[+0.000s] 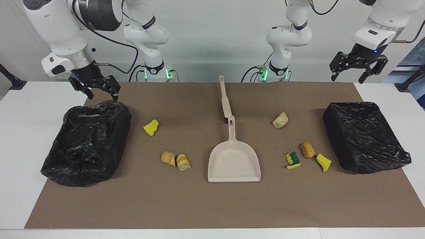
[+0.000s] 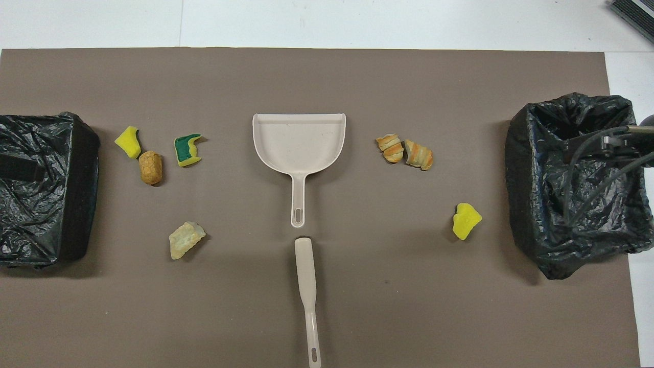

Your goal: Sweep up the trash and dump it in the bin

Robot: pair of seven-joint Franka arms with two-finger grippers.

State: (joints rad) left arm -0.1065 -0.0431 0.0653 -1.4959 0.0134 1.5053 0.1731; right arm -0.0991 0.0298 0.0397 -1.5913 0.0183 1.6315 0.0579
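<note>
Brown rectangular mat [image 1: 206, 205] laid on a white table [image 1: 20, 139]; broad bare mat is seen along the edge farthest from the robots.

Beige plastic dustpan [image 1: 234, 162] at the mat's middle, handle toward the robots; beige flat-handled brush [image 1: 225, 98] just nearer the robots, nearly end to end with it.

Trash, seven lumps, all on the mat. Toward the right arm's end: yellow sponge bit [image 1: 151, 127] and two orange striped bread-like chunks [image 1: 175, 160]. Toward the left arm's end: pale tan chunk [image 1: 280, 120], green-and-yellow sponge bit [image 1: 292, 160], brown ridged chunk [image 1: 308, 149], yellow sponge wedge [image 1: 324, 162].

Black-bagged bin [image 1: 88, 142] at the right arm's end; second black-bagged bin [image 1: 365, 136] at the left arm's end.

Right gripper [image 1: 99, 91] held over its bin, jaws spread, holding nothing. Left gripper [image 1: 357, 74] raised above its bin, jaws spread, holding nothing. All trash lies well apart from both.

No writing can be read.
</note>
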